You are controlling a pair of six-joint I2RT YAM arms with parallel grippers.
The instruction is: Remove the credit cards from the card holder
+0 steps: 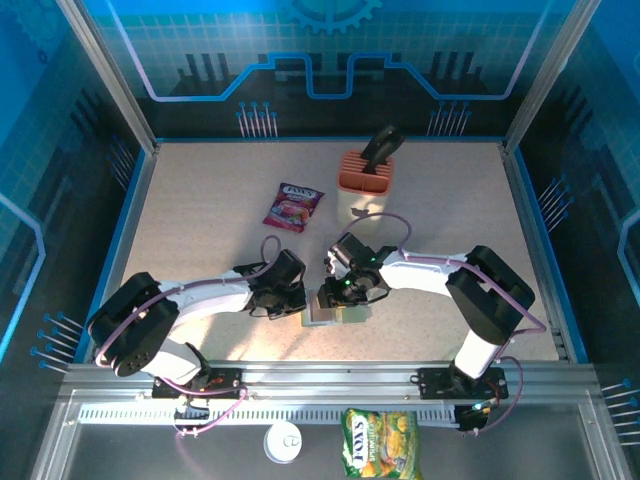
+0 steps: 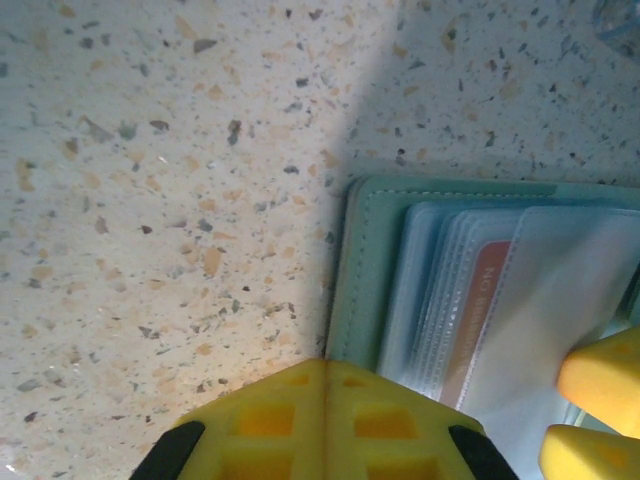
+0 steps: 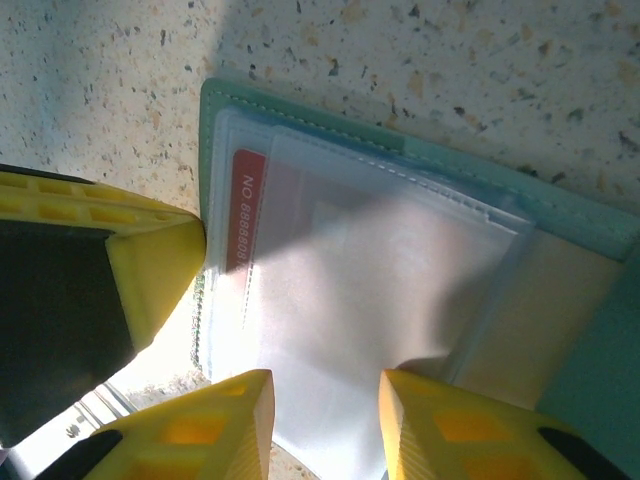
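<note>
our right pincer, part-open, straddles the clear sleeves of the flat grey-green folding card holder; our left pincer, clenched empty, touches its edge. the thin red plastic credit card inside looks stiff, slick: pinch its end.

Top view looks down from behind; both wrist views share the card holder, close beyond their fingers

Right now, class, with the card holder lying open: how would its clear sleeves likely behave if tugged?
The sleeves look thin and glossy, so probably floppy and slippery. The card holder looks flat and light; it may slide along too.
</note>
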